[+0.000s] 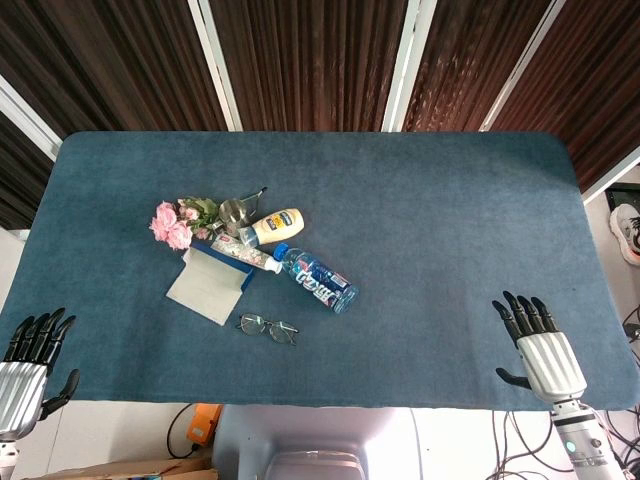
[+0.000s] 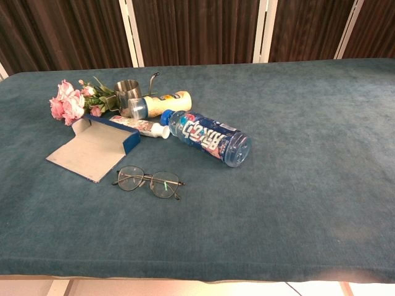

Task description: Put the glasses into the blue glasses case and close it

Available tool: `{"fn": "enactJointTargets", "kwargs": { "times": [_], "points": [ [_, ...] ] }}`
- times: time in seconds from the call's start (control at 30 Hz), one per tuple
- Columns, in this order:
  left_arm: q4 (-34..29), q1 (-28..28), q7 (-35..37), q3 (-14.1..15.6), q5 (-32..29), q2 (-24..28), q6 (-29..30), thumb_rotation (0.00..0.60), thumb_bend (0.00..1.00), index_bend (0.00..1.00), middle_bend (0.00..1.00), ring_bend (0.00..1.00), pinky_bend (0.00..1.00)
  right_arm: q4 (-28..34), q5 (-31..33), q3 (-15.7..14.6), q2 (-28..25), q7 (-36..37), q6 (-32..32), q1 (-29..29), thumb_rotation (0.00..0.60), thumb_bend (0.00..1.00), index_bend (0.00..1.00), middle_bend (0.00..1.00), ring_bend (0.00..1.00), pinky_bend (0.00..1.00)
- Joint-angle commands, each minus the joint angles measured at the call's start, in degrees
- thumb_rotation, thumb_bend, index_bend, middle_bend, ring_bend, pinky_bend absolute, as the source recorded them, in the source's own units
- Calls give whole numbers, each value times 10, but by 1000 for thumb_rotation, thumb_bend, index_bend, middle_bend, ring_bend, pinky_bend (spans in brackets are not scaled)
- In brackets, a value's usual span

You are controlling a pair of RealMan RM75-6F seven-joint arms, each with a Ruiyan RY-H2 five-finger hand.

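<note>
Two hands hover at the table's near corners, fingers spread, holding nothing: left hand, right hand. Glasses lie between them, nearer the left, just near of the open blue glasses case.

Head cam high, looking down on whole table; chest cam low, closer, facing across; shared: mid-table clutter.

Glasses lie before the open case, bottle to the right.
</note>
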State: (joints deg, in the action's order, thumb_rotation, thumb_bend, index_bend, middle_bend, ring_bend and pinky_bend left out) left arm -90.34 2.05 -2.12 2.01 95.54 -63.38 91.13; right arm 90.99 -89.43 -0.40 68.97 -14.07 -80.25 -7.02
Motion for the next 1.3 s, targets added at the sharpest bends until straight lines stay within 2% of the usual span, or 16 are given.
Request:
{"fn": "enactJointTargets", "kwargs": {
  "times": [0.03,0.2,0.3,0.37,0.43,0.53,0.63,0.7,0.87,1.07,1.17,1.3],
  "points": [
    [0,6,11,-1,-8,3,-14,600,405,0,0,0,0,-3,11,8,6,-16,-6,3,600,217,0,0,0,0],
    [1,11,17,-1,-8,4,-23,600,406,0,0,0,0,1,14,9,5,-16,-7,4,600,217,0,0,0,0],
    [10,23,41,4,14,-4,-30,600,406,15,0,0,0,8,10,7,-2,-6,-8,5,600,217,0,0,0,0],
    [4,47,60,5,46,-31,-45,600,408,88,0,0,21,8,10,6,-5,-3,-7,5,600,217,0,0,0,0],
    [-17,58,53,6,45,-47,-66,600,411,192,0,0,56,8,14,8,-3,-9,-8,5,600,217,0,0,0,0],
    [-59,83,28,15,46,-63,-123,600,414,260,0,0,60,10,17,8,-1,-16,-8,7,600,217,0,0,0,0],
    [-88,113,-5,11,41,-95,-179,600,422,330,1,0,59,12,10,5,0,-19,-14,9,600,217,0,0,0,0],
    [-94,130,-30,-6,20,-128,-207,600,430,374,2,0,58,13,4,1,1,-22,-17,12,600,217,0,0,0,0],
    [-67,158,-92,-51,-32,-204,-231,600,433,406,2,0,47,14,-3,-2,2,-22,-20,14,600,217,0,0,0,0],
    [-31,189,-129,-101,-104,-265,-251,600,434,391,1,0,37,14,10,3,4,-31,-11,12,600,217,0,0,0,0],
    [-15,206,-153,-121,-147,-292,-267,600,432,394,1,0,37,14,15,3,5,-37,-6,10,600,217,0,0,0,0],
    [4,224,-177,-134,-183,-326,-276,600,429,398,1,0,32,17,17,4,4,-38,-5,10,600,217,0,0,0,0]
  ]
}}
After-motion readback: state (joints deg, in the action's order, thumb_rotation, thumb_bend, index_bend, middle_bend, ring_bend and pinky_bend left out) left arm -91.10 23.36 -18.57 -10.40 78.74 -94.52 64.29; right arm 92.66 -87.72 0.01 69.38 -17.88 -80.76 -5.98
